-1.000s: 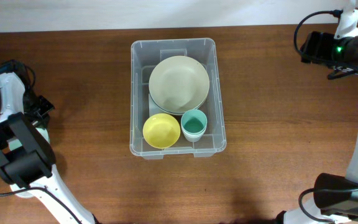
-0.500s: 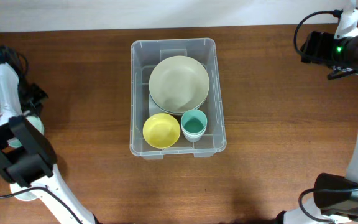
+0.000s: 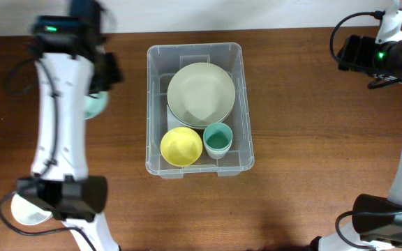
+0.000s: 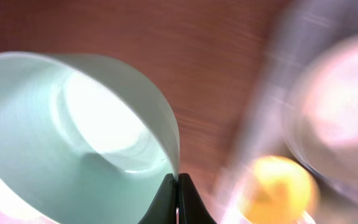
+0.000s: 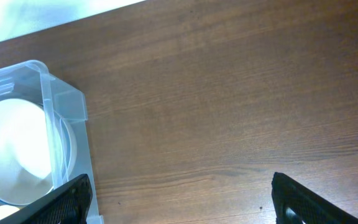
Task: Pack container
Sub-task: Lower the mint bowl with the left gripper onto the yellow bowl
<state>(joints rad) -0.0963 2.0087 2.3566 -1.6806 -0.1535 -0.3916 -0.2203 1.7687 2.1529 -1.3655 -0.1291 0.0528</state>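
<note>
Mint-green bowl point(image 4: 73, 137) hangs by its rim in the clamped left fingers point(image 4: 165, 202), just left of the clear container point(image 3: 194, 47) in the middle of the counter point(image 3: 306, 139). The right fingers point(image 5: 67, 202) stand apart, well off to its right.

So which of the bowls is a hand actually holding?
The pale mint bowl, pinched at its rim by the left hand, outside the container. The yellow bowl and the large cream bowl lie inside it, untouched.
</note>
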